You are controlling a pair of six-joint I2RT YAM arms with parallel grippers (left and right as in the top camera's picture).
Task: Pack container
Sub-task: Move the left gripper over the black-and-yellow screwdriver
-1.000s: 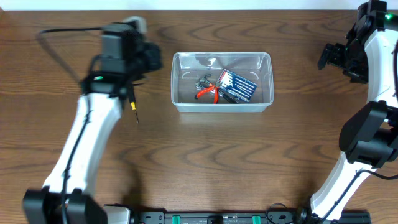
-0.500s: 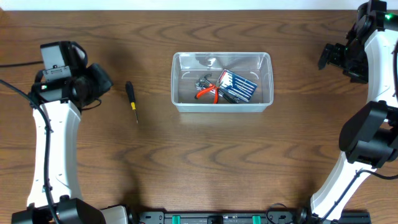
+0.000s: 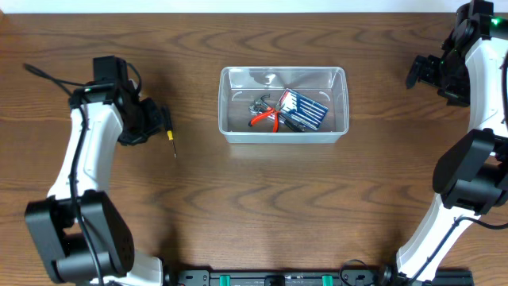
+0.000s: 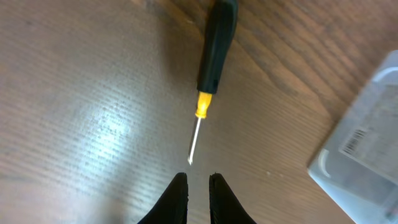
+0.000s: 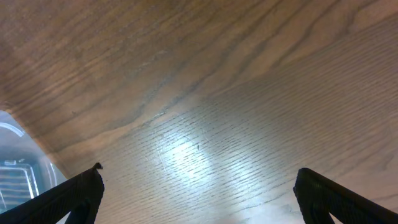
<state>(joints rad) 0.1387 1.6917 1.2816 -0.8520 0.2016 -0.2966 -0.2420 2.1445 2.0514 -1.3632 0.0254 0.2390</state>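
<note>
Closest in, my left gripper (image 4: 198,177) had its two black fingers drawn together with only a sliver between them, and nothing was clamped there. Just beyond the tips lay the screwdriver (image 4: 209,74) on the wooden table (image 3: 238,206), its metal point towards me, then the yellow collar, then the black handle running away. A corner of the container (image 3: 225,103) showed past it at the right edge of my left wrist view.

From overhead, my left arm rose from the near left edge, ran away up the left side of the table and bent at the wrist towards the centre, so the hand pointed at the screwdriver. The container sat further right, mid-table towards the far edge, apart from the screwdriver. Inside it lay red-handled pliers (image 3: 264,119) and a dark blue packet (image 3: 305,111), touching each other.

Farthest off, my right arm stood tall along the right edge. My right gripper (image 5: 199,180) was spread wide and empty over bare wood, well apart from the container.
</note>
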